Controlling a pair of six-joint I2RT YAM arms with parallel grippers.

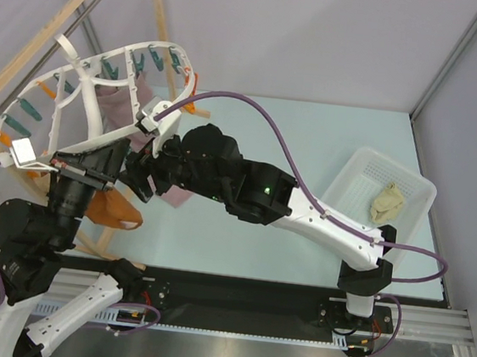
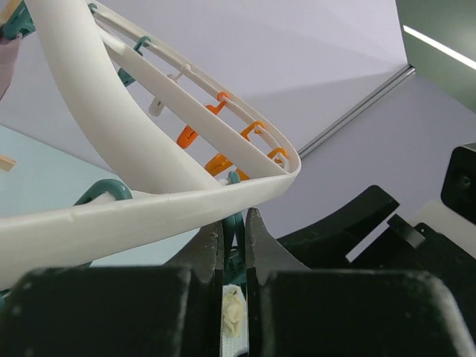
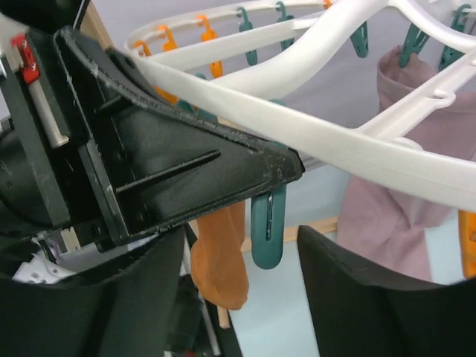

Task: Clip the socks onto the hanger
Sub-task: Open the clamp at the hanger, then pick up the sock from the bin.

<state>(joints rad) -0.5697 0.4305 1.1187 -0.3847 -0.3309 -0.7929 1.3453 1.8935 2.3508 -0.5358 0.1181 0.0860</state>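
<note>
Overhead, one cream sock (image 1: 388, 201) lies crumpled in the white basket (image 1: 345, 174) at the right of the table (image 1: 311, 135). It is well apart from the hanger (image 1: 87, 99) at upper left, where both arms meet. The sock looks light, limp and hard to damage, so a pinch at the cuff edge should lift it and leave a free hem to feed into a peg. Only this view shows it plainly.

From the left wrist, the left fingers (image 2: 208, 253) are pressed together just under the hanger's rim, apparently squeezing a teal peg (image 2: 236, 223). A pale scrap (image 2: 233, 312) in the gap is too small to name.

From the right wrist, the right fingers (image 3: 372, 297) stand apart and empty beneath that peg. The orange cloth (image 3: 219, 260) and pink cloth (image 3: 387, 208) hang behind, which the left wrist misses.
</note>
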